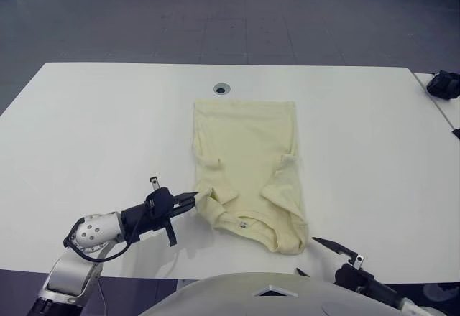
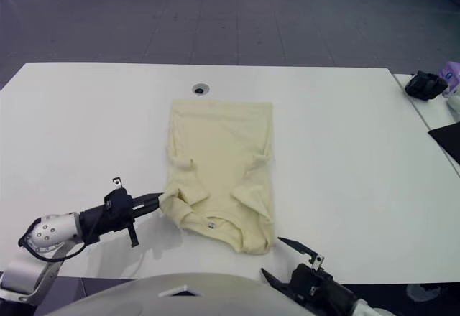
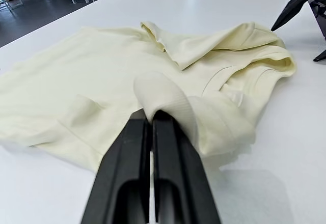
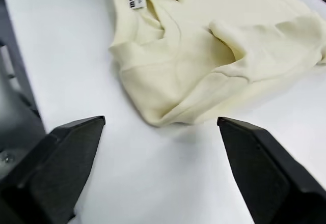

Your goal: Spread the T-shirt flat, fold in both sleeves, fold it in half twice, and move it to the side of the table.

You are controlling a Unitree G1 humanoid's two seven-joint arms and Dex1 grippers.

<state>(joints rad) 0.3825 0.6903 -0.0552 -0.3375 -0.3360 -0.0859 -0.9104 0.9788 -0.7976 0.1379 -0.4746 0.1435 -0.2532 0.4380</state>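
**Left gripper pinches the shirt's near corner; right gripper hangs open beside it**

At the left, near the front edge of the white table, the left gripper lies low over the surface, pointing toward the middle. Its two black fingers are pressed together on a small fold of pale cloth at the near-left corner of the T-shirt, and that pinched fold rises a little above the fingertips.

The T-shirt is pale yellow and lies in the middle of the table as a long, narrow shape. Its straight hem is on the far side and its collar end is toward the robot. Both sleeves are turned in over the body, leaving ridges and loose folds across the near half. The far half lies flat. A small white label shows inside the collar. Just beyond the hem, a round cable port is set into the tabletop, close to the cloth but apart from it.

To the right, at the table's front edge, the right gripper hovers just beside the shirt's near-right corner. Its fingers are spread wide and touch nothing.

At the far right, a dark object rests on a neighbouring table.
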